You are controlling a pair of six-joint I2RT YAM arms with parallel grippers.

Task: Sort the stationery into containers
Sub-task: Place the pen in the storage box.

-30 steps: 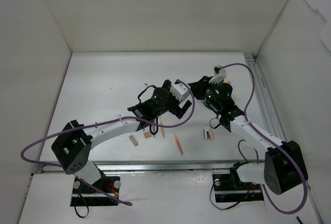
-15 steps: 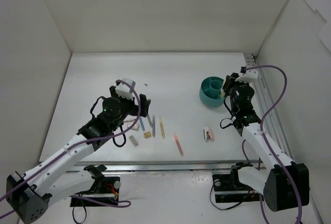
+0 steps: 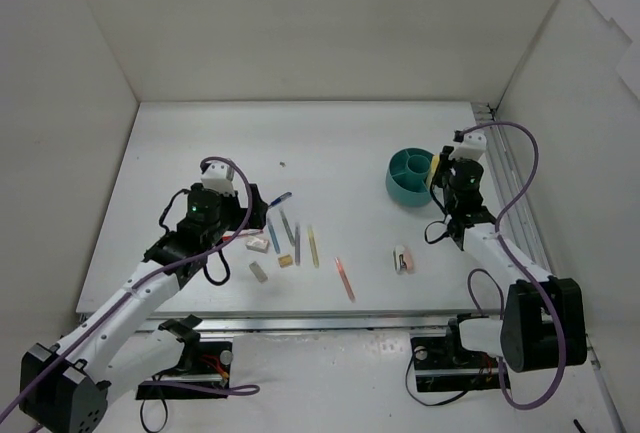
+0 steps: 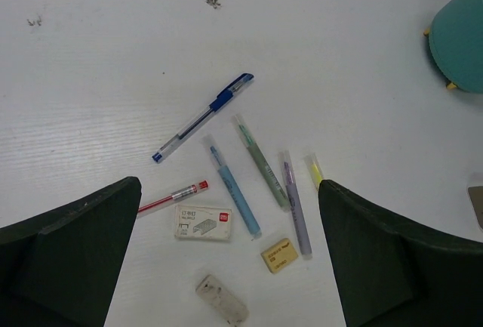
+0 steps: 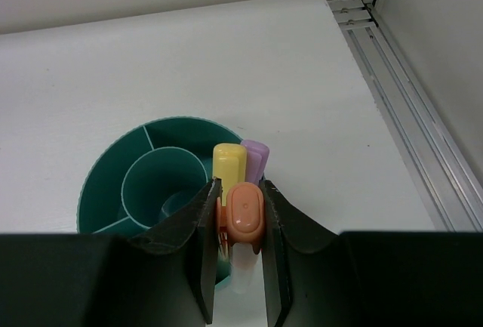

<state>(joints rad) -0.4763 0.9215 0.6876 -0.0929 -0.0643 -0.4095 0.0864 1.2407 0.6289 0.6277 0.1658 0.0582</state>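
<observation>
The teal cup [image 3: 408, 175] with divided compartments stands at the back right. My right gripper [image 3: 437, 171] is at its right rim, shut on an orange marker [image 5: 245, 217] held upright. A yellow marker [image 5: 229, 165] and a purple marker [image 5: 256, 157] stand in the teal cup [image 5: 143, 183]. My left gripper [image 3: 248, 218] is open and empty above loose stationery: a blue pen [image 4: 204, 115], red pen [image 4: 172, 196], blue marker [image 4: 234, 187], green marker [image 4: 260, 161], purple marker [image 4: 296, 202], yellow marker [image 4: 314, 170], tan eraser [image 4: 279, 254] and grey-white eraser [image 4: 221, 298].
A white staple box [image 4: 204, 222] lies among the pens. An orange-red marker [image 3: 344, 278] and a pink-and-white eraser [image 3: 402, 259] lie near the table's front edge. A metal rail [image 3: 510, 193] runs along the right side. White walls enclose the table.
My left arm has pulled back from the middle to the left and now hovers over the pen cluster. My right gripper has moved from near the middle to the cup's right rim, marker still held.
</observation>
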